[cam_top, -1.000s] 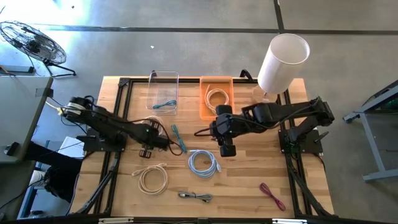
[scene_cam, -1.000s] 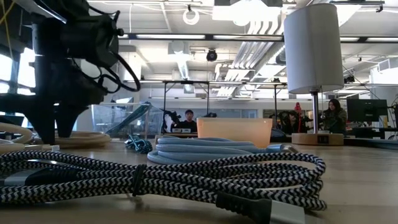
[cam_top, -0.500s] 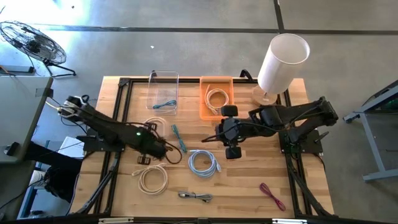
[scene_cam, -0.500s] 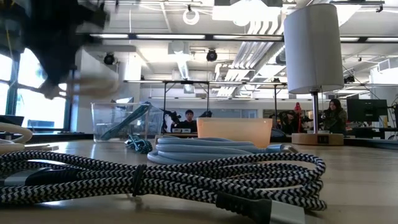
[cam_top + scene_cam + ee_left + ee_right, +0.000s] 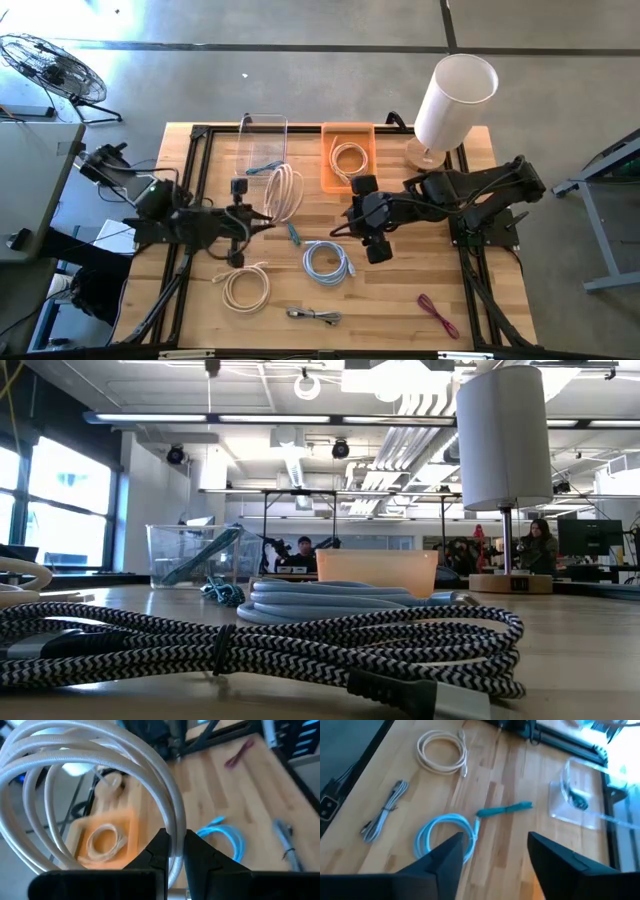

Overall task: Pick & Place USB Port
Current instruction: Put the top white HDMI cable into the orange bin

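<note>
My left gripper (image 5: 262, 213) is shut on a coiled white cable (image 5: 283, 191), held up over the table just in front of the clear bin (image 5: 262, 150). In the left wrist view the coil (image 5: 90, 780) loops up past the gripper (image 5: 176, 851). Inside the clear bin lies a teal cable. The orange bin (image 5: 349, 155) beside it holds a cream coil. My right gripper (image 5: 342, 226) hovers open at mid-table with nothing between its fingers (image 5: 492, 865). It sits above the light blue coil (image 5: 442, 832) and a teal cable (image 5: 505, 810). My left gripper pinches the coil's turns (image 5: 175, 837) between its two fingers at one point on the loop; whether all turns or only some, I cannot tell. The fingers slant a little downward, coming from the table's left. The coil stands beyond the fingertips, clear of the table.
On the table lie a cream coil (image 5: 246, 286), a light blue coil (image 5: 326, 262), a teal cable (image 5: 291, 230), a braided cable (image 5: 315, 316) near the front edge and a red cable (image 5: 437, 315). A white lamp (image 5: 452, 100) stands at the far right corner.
My left gripper has risen from the table with the white coil and tipped from pointing down partway toward level. The coil is now lifted clear and has moved right, toward mid-table. In the low view the arm has left the picture upward.
</note>
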Motion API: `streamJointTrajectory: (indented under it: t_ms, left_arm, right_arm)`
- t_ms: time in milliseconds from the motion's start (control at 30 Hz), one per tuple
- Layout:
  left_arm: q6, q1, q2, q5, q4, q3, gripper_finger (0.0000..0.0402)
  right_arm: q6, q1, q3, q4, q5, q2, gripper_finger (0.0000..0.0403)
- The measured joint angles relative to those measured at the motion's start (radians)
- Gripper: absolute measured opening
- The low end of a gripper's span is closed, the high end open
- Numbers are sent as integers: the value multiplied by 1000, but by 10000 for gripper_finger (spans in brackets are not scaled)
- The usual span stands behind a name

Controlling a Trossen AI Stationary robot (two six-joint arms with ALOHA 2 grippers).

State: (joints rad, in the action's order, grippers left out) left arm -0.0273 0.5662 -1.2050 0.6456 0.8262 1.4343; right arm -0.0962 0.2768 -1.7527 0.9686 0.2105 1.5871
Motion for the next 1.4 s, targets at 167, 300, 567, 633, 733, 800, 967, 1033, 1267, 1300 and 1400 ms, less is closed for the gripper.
streamJointTrajectory:
  t_ms: [167, 300, 567, 633, 733, 800, 967, 1033, 1267, 1300, 1400]
  left_arm:
    - [38, 25, -10, -31, -83, -35, 30]
    - [46, 24, -11, -78, -160, -94, 30]
    - [87, 23, -11, -100, -268, -137, 30]
    - [104, 23, -11, -103, -281, -137, 30]
    - [109, 23, -11, -112, -276, -137, 30]
    - [110, 23, -9, -119, -277, -137, 30]
    - [122, 23, 8, -135, -277, -137, 30]
    - [129, 23, 17, -135, -279, -137, 30]
    - [137, 22, 30, -156, -273, -137, 30]
    - [137, 22, 32, -168, -275, -137, 30]
    - [149, 23, 32, -173, -277, -137, 30]
  right_arm:
    - [-81, 0, 0, -61, 35, 0, 256]
    - [-142, 0, 0, -127, 159, 0, 266]
    - [-325, -7, -2, -341, 278, -1, 262]
    - [-359, -16, -1, -380, 247, -1, 262]
    - [-381, -33, -1, -414, 203, -1, 262]
    - [-383, -42, -1, -421, 176, -1, 261]
    - [-369, -48, -1, -405, 149, -1, 261]
    - [-368, -48, -1, -405, 145, -1, 261]
    - [-381, -50, 0, -510, 92, 4, 261]
    - [-393, -50, 0, -529, 84, 4, 261]
    - [-408, -55, 0, -558, 47, 4, 261]
